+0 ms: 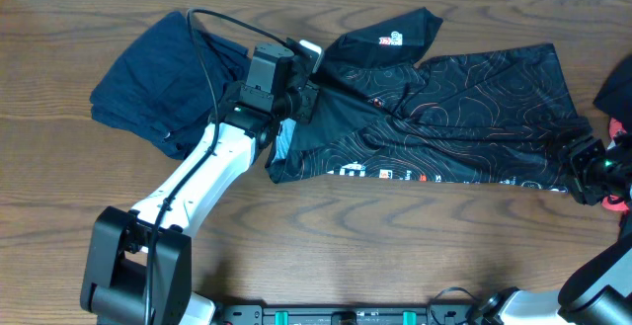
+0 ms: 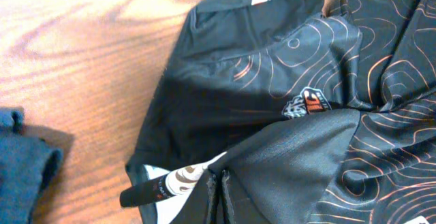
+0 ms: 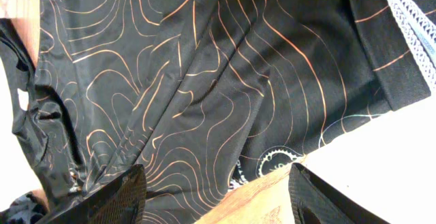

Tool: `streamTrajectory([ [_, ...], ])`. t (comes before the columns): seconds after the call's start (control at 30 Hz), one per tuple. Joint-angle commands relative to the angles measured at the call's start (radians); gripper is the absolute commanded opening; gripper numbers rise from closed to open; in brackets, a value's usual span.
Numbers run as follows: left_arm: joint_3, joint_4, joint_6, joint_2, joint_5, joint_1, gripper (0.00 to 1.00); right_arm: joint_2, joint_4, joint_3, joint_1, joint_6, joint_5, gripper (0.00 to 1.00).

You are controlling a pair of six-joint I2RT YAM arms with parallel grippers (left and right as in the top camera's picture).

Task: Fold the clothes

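Note:
The clothes, a black jersey point(image 1: 454, 108) with thin orange contour lines, lie spread from the table's middle to its right, one sleeve point(image 1: 390, 34) turned up at the back. My left gripper point(image 1: 304, 98) sits at the jersey's left end, shut on a raised fold of black fabric point(image 2: 272, 163); in the left wrist view the fingertips point(image 2: 219, 186) meet on that fold beside the pale inner collar point(image 2: 204, 164). My right gripper point(image 1: 575, 163) hovers at the jersey's near right corner. Its fingers point(image 3: 119, 197) stand wide apart over the hem point(image 3: 204, 135), holding nothing.
A dark navy garment point(image 1: 158, 73) lies crumpled at the back left, right beside my left arm. Another dark and red item point(image 1: 617, 103) shows at the right edge. Bare wooden table point(image 1: 375, 246) runs along the front.

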Motion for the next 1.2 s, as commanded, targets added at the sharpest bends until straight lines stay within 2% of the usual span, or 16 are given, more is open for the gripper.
streamTrajectory([
  [0.0,0.005,0.014,0.038,0.018,-0.014,0.003,0.06,0.002,0.001,0.009,0.009,-0.014,-0.011,0.65],
  [0.5,0.005,0.158,0.039,0.097,-0.014,0.003,0.06,0.002,0.001,0.009,0.009,-0.014,-0.011,0.65],
  [0.83,0.005,0.245,0.02,0.111,-0.07,0.003,0.06,0.002,0.001,0.009,0.009,-0.014,-0.011,0.65],
  [1.0,0.005,0.231,0.02,0.128,-0.09,0.003,0.07,0.002,0.0,0.009,0.009,-0.014,-0.012,0.65],
  [1.07,0.005,0.173,0.02,0.118,-0.095,0.005,0.1,0.002,-0.001,0.009,0.009,-0.014,-0.011,0.66],
  [1.17,0.005,0.032,-0.028,0.091,-0.09,0.005,0.25,0.002,-0.007,0.009,0.009,-0.015,-0.006,0.67],
])
